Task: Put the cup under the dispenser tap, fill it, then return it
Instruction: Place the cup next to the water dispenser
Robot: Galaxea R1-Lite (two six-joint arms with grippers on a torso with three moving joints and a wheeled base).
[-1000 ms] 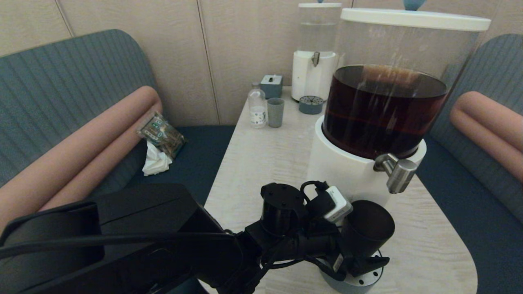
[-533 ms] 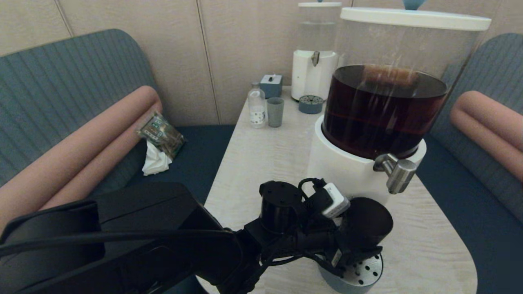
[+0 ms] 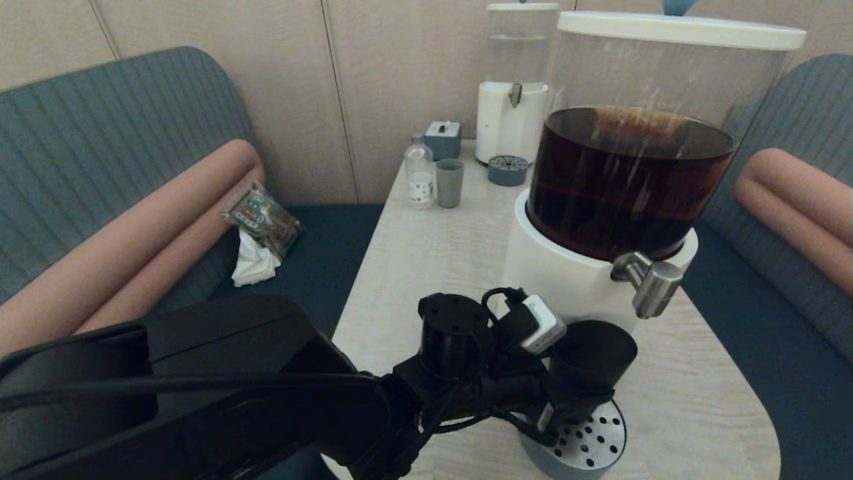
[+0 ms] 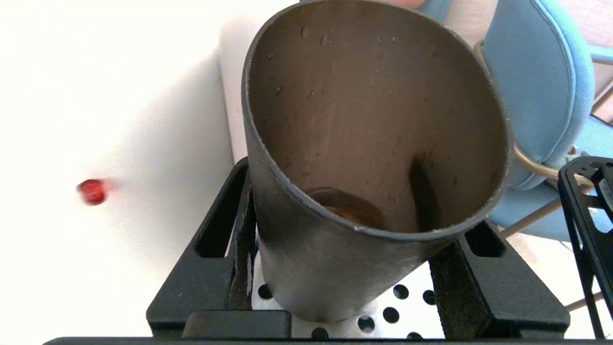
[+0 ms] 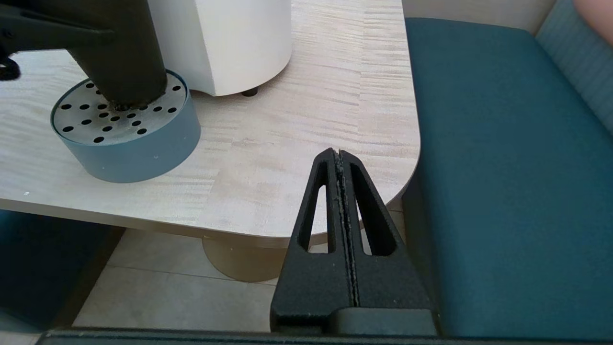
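Note:
The dark tapered cup (image 3: 592, 360) stands with its foot on the perforated drip tray (image 3: 590, 443), just in front of the big dispenser's white base (image 3: 553, 280). My left gripper (image 3: 572, 402) is shut on the cup low down, one finger (image 4: 225, 239) on each side. The cup (image 4: 335, 143) leans a little and holds a small pool of brown liquid (image 4: 345, 207). The steel dispenser tap (image 3: 650, 283) juts out above and slightly right of the cup's rim. My right gripper (image 5: 339, 155) is shut and empty, off the table's near right corner; from there the cup (image 5: 119, 52) is also seen on the tray.
The table (image 3: 433, 253) carries a pale grey-green cup (image 3: 449, 183), a small bottle (image 3: 420, 175), a grey box (image 3: 443, 139) and the smaller clear-liquid dispenser (image 3: 513, 100) at the far end. Blue benches (image 5: 503, 167) flank both sides. A wrapper and tissue (image 3: 260, 227) lie on the left bench.
My left gripper has drawn the cup slightly back toward the dispenser base, uncovering more of the drip tray's holes. The right arm has not moved.

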